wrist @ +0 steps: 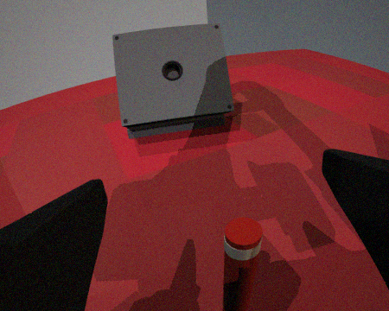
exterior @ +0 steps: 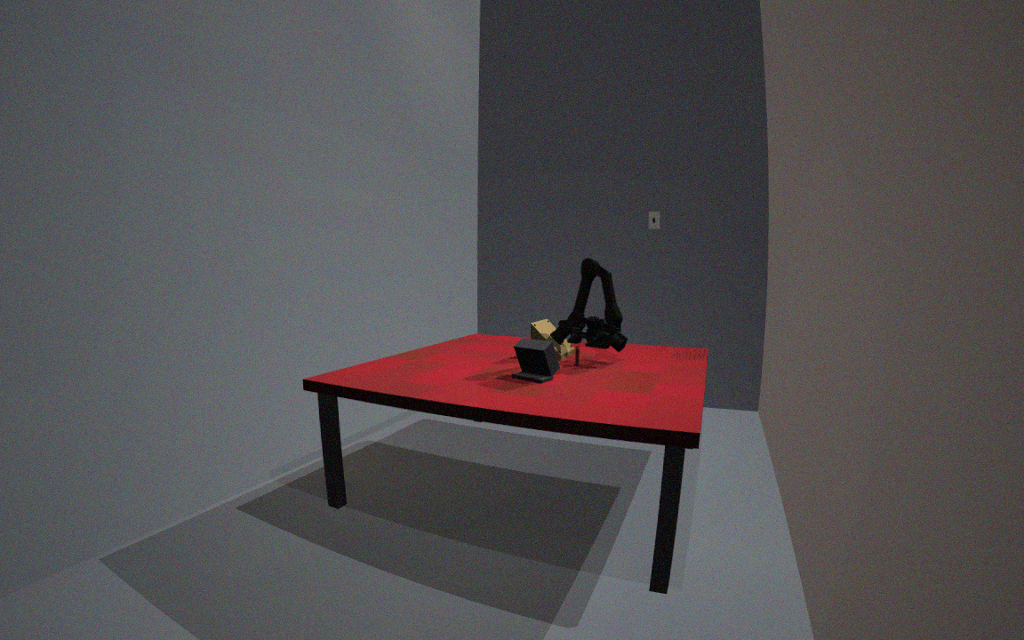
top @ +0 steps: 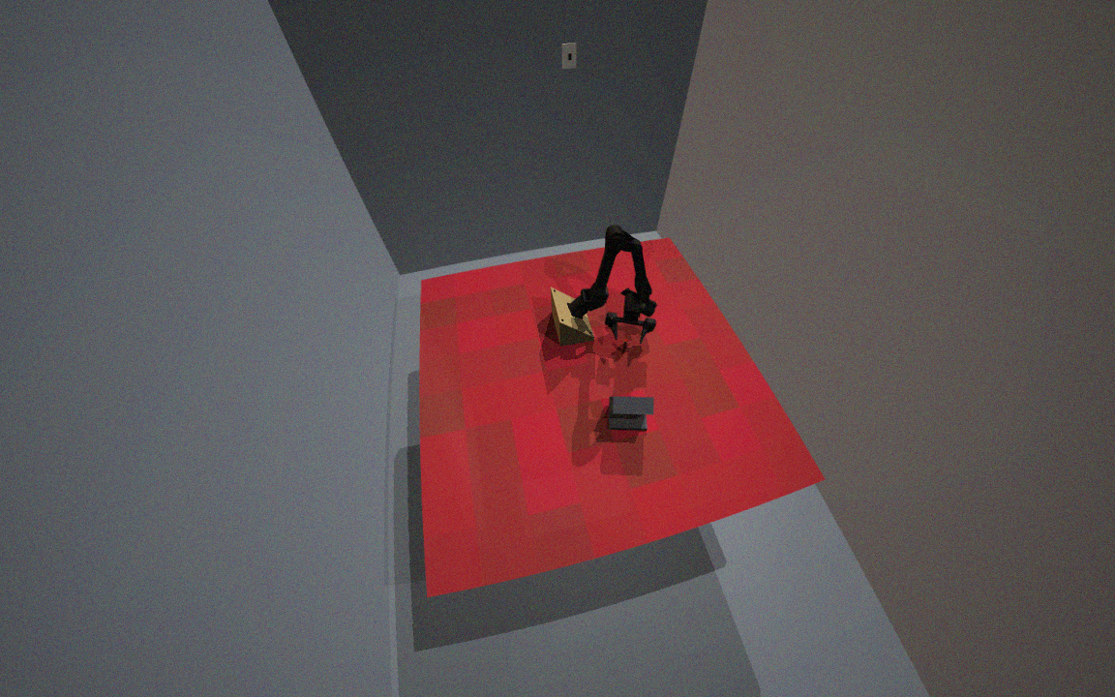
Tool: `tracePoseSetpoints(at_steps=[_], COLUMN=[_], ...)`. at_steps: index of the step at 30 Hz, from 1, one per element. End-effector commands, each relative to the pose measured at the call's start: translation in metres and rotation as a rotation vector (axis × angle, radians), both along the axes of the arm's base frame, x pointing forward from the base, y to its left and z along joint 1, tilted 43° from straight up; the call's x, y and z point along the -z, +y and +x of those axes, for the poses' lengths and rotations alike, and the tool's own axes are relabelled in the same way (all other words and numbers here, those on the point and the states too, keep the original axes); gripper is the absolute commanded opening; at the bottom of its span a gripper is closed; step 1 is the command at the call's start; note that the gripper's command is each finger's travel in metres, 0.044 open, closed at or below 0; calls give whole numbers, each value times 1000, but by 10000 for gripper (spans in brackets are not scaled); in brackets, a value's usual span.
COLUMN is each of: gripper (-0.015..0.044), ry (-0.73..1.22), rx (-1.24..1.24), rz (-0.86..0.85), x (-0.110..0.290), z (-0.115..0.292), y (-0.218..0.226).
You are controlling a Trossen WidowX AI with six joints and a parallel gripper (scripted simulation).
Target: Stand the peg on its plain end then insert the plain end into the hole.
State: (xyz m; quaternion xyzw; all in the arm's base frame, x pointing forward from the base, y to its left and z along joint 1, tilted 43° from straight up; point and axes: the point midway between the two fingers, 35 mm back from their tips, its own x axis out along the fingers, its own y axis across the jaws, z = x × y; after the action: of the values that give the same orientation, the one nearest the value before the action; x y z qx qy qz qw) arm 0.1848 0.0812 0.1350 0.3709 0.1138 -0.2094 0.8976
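The red peg point(wrist: 241, 285) point(exterior: 577, 356) stands upright on the red table point(top: 500, 520) point(exterior: 420, 373) point(wrist: 56, 138), with its white band point(wrist: 243, 250) near the top and its plain end down. My gripper point(wrist: 217, 176) point(top: 629, 327) is open wide. Its two dark fingers stand apart on either side of the peg and do not touch it. The grey sloped panel point(wrist: 155, 92) point(top: 631, 407) point(exterior: 535, 357) stands farther ahead, its face turned toward me. It has a single round hole point(wrist: 172, 71) in it.
A tan wedge-shaped block point(top: 568, 316) point(exterior: 543, 328) stands on the table beside the arm, to the left of the gripper in the top view. The table's edges are far from the peg and the panel.
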Motion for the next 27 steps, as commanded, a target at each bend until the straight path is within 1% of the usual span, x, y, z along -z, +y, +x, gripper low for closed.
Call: tracePoseSetpoints(at_steps=[1, 8, 11, 19, 27], gripper=[440, 440, 440, 440, 440], ry=[9, -16, -39, -36, 180], rx=[5, -8, -13, -15, -81], rz=[23, 17, 5, 1, -109], x=[-33, -81, -94, -95, -76], z=[3, -12, -22, -23, -19], y=[-20, -72, -92, -93, -86])
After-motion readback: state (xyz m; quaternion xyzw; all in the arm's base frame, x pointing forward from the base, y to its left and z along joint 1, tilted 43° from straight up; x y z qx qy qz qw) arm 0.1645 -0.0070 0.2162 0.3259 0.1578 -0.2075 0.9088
